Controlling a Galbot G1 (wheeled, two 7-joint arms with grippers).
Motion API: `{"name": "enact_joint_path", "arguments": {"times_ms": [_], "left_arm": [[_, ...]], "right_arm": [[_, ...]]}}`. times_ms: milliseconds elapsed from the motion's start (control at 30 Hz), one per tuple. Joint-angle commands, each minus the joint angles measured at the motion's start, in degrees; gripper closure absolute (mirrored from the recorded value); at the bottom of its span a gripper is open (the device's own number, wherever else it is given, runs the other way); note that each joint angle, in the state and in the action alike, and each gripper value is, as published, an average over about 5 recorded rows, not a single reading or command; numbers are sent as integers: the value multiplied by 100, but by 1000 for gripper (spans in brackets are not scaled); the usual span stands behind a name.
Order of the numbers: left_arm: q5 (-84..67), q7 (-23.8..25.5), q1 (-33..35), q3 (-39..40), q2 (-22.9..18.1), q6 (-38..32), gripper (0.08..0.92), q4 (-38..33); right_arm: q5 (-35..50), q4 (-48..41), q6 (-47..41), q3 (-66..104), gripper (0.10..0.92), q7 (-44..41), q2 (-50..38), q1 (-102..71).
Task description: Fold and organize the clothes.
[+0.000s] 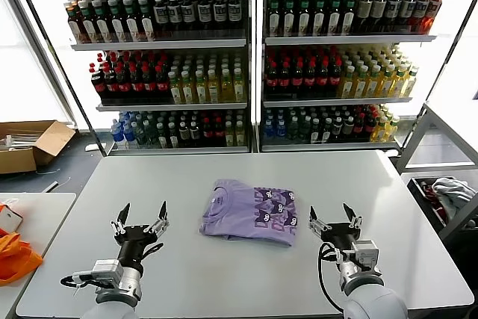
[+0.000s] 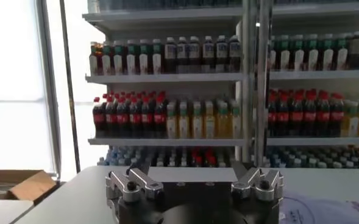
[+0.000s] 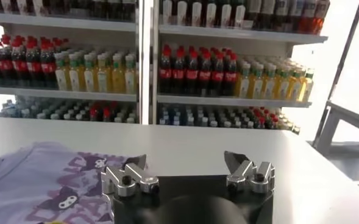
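- Shirt (image 1: 249,212) — lavender, folded into a rough rectangle, lies flat near the middle of the table (image 1: 224,173); its dark purple-and-white print faces up on the half toward the robot's right, and the collar sits on the half toward the robot's left.
- Left gripper (image 1: 140,218) hovers over the table on the robot's left of the shirt, apart from it, a little nearer the robot; its two fingers stand spread wide with nothing between them.
- Right gripper (image 1: 331,217) hovers on the robot's right of the shirt, just beside its printed edge but not touching it; its fingers are likewise spread wide and hold nothing.
- Both grippers point away from the robot, toward the far side of the table beyond the shirt.
- Left wrist view: the left gripper's fingers (image 2: 130,182) are spread, and only a corner of the shirt (image 2: 325,210) shows.
- Right wrist view: the printed cloth (image 3: 45,182) lies beside the right gripper's fingers (image 3: 125,178), which are clear of it.
- Shelves (image 1: 254,42) of bottled drinks stand behind the table, beyond the shirt.
- Cardboard box (image 1: 30,143) sits on the floor, well off to the robot's left of the shirt.
- Orange cloth (image 1: 15,255) lies on a side table, farther to the robot's left than the left gripper.
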Motion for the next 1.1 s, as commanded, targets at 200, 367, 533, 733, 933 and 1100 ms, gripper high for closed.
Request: {"name": "enact_joint_path", "arguments": {"times_ms": [200, 367, 533, 733, 933, 1100], "left_arm": [[604, 216, -41, 26, 40, -425, 177, 47], [626, 226, -114, 4, 88, -357, 177, 123], [481, 173, -100, -25, 106, -315, 177, 203], [394, 154, -95, -59, 123, -277, 177, 177], [395, 157, -90, -44, 110, -233, 177, 115], [401, 175, -104, -41, 100, -218, 177, 140]], "right_arm": [[-429, 168, 126, 411, 203, -86, 105, -315], [-443, 90, 158, 432, 203, -106, 70, -333], [-459, 56, 190, 408, 203, -109, 79, -353], [-488, 59, 172, 312, 203, -118, 97, -315], [-486, 3, 168, 272, 203, -146, 98, -268], [-483, -75, 186, 265, 203, -156, 107, -264]]}}
